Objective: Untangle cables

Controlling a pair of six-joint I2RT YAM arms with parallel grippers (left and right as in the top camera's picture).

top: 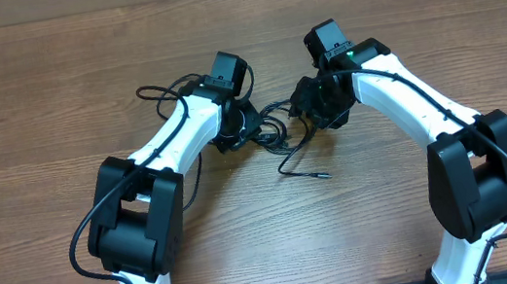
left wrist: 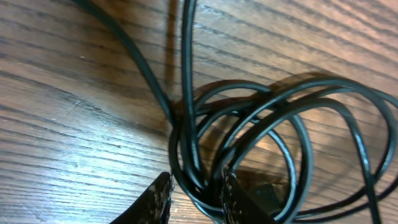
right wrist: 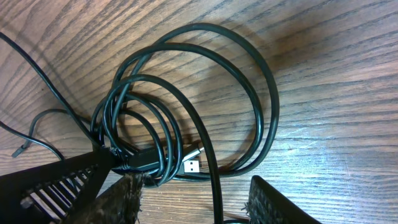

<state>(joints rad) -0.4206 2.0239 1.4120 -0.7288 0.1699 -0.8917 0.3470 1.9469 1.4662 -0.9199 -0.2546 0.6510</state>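
Observation:
The cables (top: 277, 131) are thin black cords bunched in a small coil between my two grippers, with one loose end (top: 322, 174) trailing toward the front. My left gripper (top: 248, 128) is closing on the coil. In the left wrist view several strands (left wrist: 249, 112) pass between its fingers (left wrist: 194, 198). My right gripper (top: 312, 105) is open just right of the coil. In the right wrist view the coil (right wrist: 186, 93) lies ahead of the fingers (right wrist: 199, 199), one strand runs between them, and a silver USB plug (right wrist: 193, 167) points toward them.
A further thin black cable loop (top: 163, 90) lies behind the left arm. The wooden table (top: 31, 93) extends on all sides. The left gripper's black finger (right wrist: 56, 180) shows in the right wrist view, touching the coil.

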